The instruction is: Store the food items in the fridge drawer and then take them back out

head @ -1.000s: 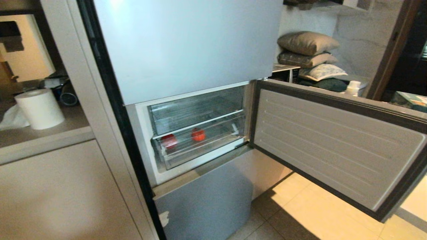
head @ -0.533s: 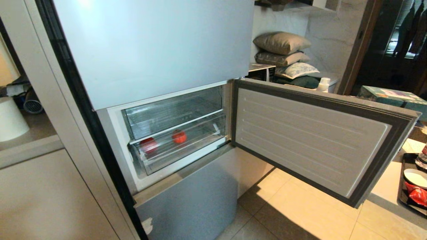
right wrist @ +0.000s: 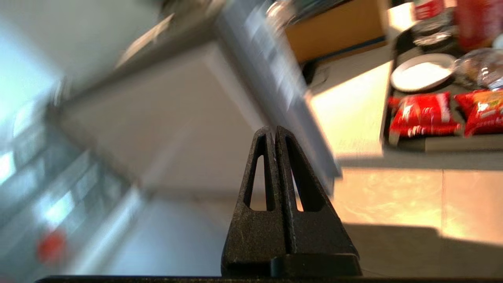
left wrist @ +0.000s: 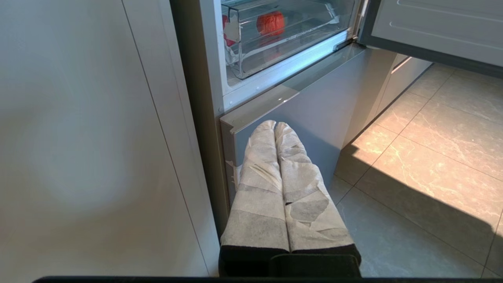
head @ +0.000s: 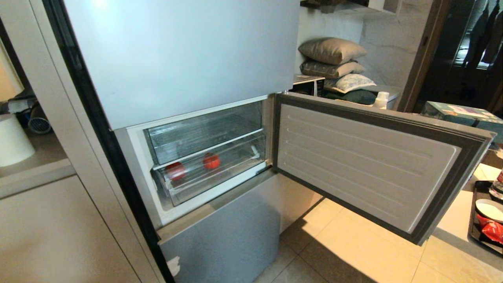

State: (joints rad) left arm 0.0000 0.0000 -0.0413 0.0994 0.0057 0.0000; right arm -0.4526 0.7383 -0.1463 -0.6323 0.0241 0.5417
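Right now both hands are pressed fully together and hold nothing. The left hand (left wrist: 275, 127), its fingers wrapped in pale tape, sits low in the centre of its wrist view, pointing at the grey lower front of the fridge (left wrist: 314, 102) without touching it. The right hand (right wrist: 274, 131) is black, its two fingers meeting tip to tip at the middle of its own view, in the air before the open fridge door (right wrist: 275, 78); that view is smeared, so what lies behind it is probably the door's edge and the floor.

Neither hand shows in the head view. There the fridge drawer (head: 220, 179), a clear bin, sits at centre frame in the open compartment, its long side running from lower left to upper right. Two red food items lie inside it, apart from each other: the round one (head: 211, 160) toward the middle, the other (head: 175, 170) near the drawer's left end, its shape hard to read through the plastic. The door (head: 365, 165) hangs swung out to the right. At the far right edge a tray (head: 471, 220) on a worktop carries a white dish (head: 489, 209) and a red packet (head: 491, 230).
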